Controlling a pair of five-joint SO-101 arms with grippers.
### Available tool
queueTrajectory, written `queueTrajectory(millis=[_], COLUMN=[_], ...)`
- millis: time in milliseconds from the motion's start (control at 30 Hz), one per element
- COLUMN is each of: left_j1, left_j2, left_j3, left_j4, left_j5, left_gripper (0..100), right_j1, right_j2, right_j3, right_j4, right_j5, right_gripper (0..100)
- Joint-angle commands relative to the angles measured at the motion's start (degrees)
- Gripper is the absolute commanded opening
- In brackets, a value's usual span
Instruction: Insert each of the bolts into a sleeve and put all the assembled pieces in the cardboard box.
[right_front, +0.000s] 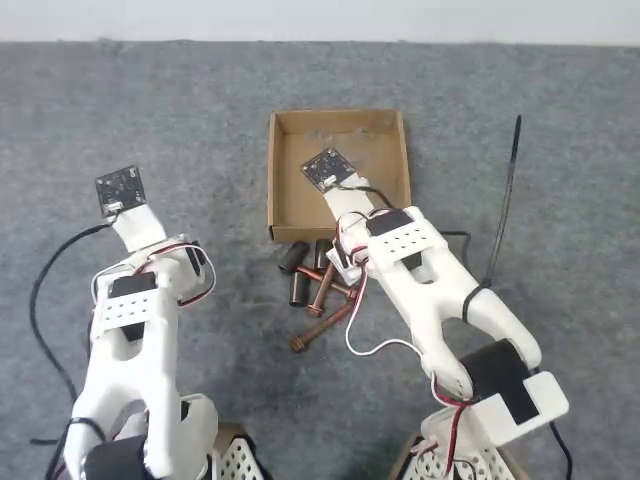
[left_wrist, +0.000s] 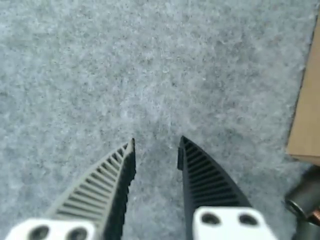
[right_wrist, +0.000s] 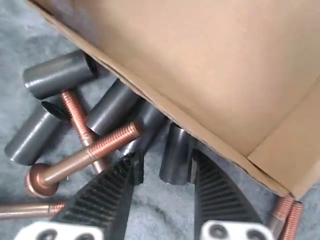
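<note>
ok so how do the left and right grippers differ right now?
The left gripper hangs over bare carpet, nothing between its fingers; the right gripper straddles a dark sleeve. The left gripper stands apart from the bolts; the right gripper is among them, at the cardboard box wall. Both are open.

A grey, carpeted bench (right_front: 150, 110) is carrying an open box (right_front: 272, 180). Dark sleeves (right_front: 298, 290) and copper bolts (right_front: 322, 327) are lying jumbled against its near wall, and a black strip (right_front: 507, 190) is lying apart.
</note>
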Motion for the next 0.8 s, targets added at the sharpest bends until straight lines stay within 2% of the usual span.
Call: queueTrajectory(millis=[0, 100, 233, 467, 533, 633, 767], left_j1=[-0.2, -0.2, -0.2, -0.2, -0.2, -0.2, -0.1], left_j2=[-0.3, -0.3, -0.3, -0.3, -0.3, -0.3, -0.2], left_j3=[-2.9, -2.9, -2.9, -2.9, -2.9, -2.9, -2.9], left_j4=[-1.3, -1.3, -1.3, -1.3, -1.3, -1.3, -1.4], left_j5=[0.7, 0.7, 0.6, 0.6, 0.6, 0.6, 0.5], left_gripper=[13, 13, 13, 13, 13, 13, 13], right_j1=[0.9, 1.5, 1.4, 1.6, 1.6, 1.6, 2.5], right_j2=[-0.1, 0.6, 5.4, 10.2, 10.2, 10.2, 9.6], right_j3=[-0.4, 0.0, -0.5, -6.1, -6.2, -6.2, -6.0], right_j4=[-0.5, -1.8, -3.4, 0.7, 0.7, 0.5, 1.1], right_j5=[1.2, 1.3, 5.4, 6.0, 6.0, 6.0, 5.5], right_gripper=[13.8, 13.8, 13.8, 13.6, 11.1, 0.6, 1.2])
